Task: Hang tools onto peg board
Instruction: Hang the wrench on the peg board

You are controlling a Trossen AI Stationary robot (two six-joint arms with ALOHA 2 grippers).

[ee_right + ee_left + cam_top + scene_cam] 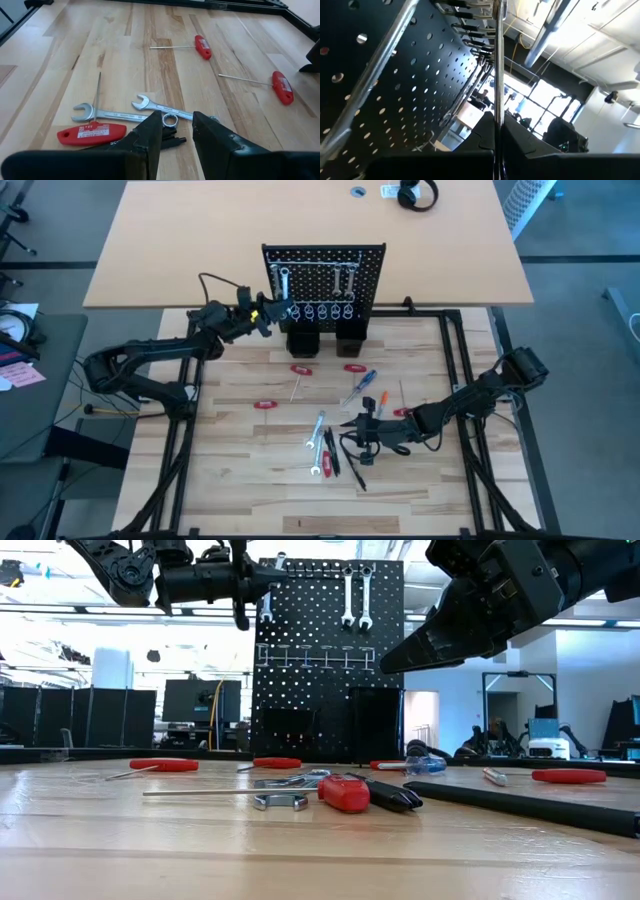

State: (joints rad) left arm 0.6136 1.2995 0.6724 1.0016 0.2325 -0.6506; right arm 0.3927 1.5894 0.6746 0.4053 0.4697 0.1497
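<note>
The left gripper (281,309) clenched a silver wrench (497,75) against the peg board (322,275). The right gripper (176,132) hovered, jaws parted, over wrenches (120,114) on the counter (65,75).

The peg board (323,280) stands upright at the table's (230,490) twelve o'clock edge, with wrenches (344,278) hanging on its upper right and a row of ring hooks (320,311) below. The left gripper (277,310), closed on a wrench (283,284), blocks the board's nine o'clock side. Mid-table, scattered red-handled keys (300,369) and screwdrivers (364,384) clutter the way. The right gripper (347,425), fingers parted, hovers over crossed wrenches (125,114). The six o'clock strip is bare.
</note>
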